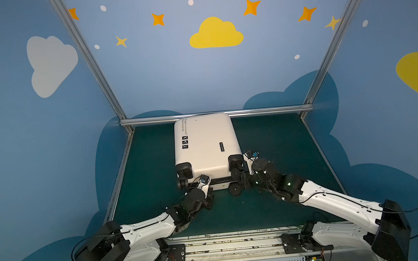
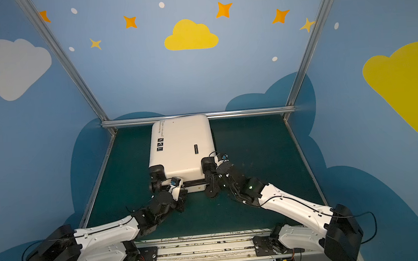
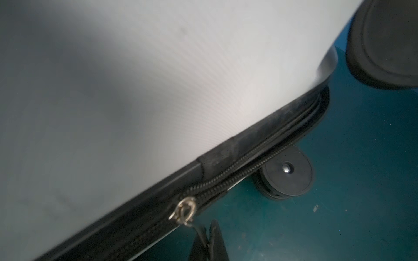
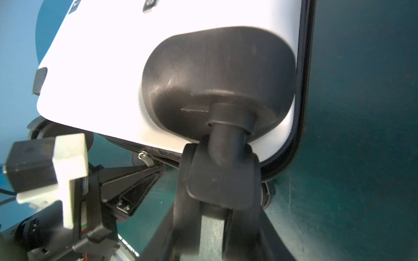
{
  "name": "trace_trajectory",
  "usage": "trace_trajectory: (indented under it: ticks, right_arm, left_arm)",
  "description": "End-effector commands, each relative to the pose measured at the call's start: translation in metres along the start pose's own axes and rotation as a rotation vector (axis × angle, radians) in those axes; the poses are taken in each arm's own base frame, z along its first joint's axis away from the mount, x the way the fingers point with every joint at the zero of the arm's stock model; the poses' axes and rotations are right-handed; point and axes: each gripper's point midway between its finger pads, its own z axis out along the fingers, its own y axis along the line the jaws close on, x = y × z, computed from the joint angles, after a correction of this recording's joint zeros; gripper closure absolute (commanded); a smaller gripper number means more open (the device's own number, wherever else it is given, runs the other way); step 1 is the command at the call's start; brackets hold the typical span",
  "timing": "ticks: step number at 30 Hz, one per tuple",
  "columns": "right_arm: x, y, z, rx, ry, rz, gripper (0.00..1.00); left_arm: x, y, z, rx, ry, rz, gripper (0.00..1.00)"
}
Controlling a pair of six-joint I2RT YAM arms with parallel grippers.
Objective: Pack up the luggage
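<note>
Lying flat on the green bench (image 1: 281, 140), the luggage (image 1: 203, 142) sits close by the back rail (image 1: 265, 110), its wheeled end turned toward the arms' bases. Your left gripper (image 3: 208, 232) is pinched tight on the zipper pull (image 3: 183, 212) along the near edge, where the zipper teeth stand parted toward the corner. Your right gripper (image 1: 244, 181) stands partway closed, clamped around the wheel (image 4: 217, 180) at the near right corner.

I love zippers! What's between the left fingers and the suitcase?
A zipper pull, pinched by the left fingers, on the zipper band of the luggage. The left wrist view shows it.
</note>
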Motion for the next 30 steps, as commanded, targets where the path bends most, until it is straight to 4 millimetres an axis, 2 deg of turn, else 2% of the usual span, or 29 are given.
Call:
trace_trajectory:
  ticks: [1,5,24,28,30]
  right_arm:
    - [-0.028,0.056,-0.024,-0.214,-0.074,-0.139,1.00]
    - [-0.034,0.055,-0.027,-0.212,-0.090,-0.138,1.00]
    - [-0.025,0.051,-0.021,-0.207,-0.063,-0.104,1.00]
    - [-0.026,0.049,-0.020,-0.202,-0.066,-0.102,1.00]
    - [-0.029,0.042,-0.020,-0.165,-0.081,-0.079,1.00]
  left_arm:
    - [-0.059,-0.048,-0.005,0.167,-0.171,0.031,0.97]
    - [-0.063,-0.060,0.000,0.196,-0.174,0.042,0.97]
    - [-0.073,-0.116,0.032,0.315,-0.173,0.083,0.97]
    - [-0.075,-0.124,0.041,0.327,-0.193,0.071,0.98]
    - [-0.077,-0.124,0.044,0.317,-0.204,0.061,0.97]
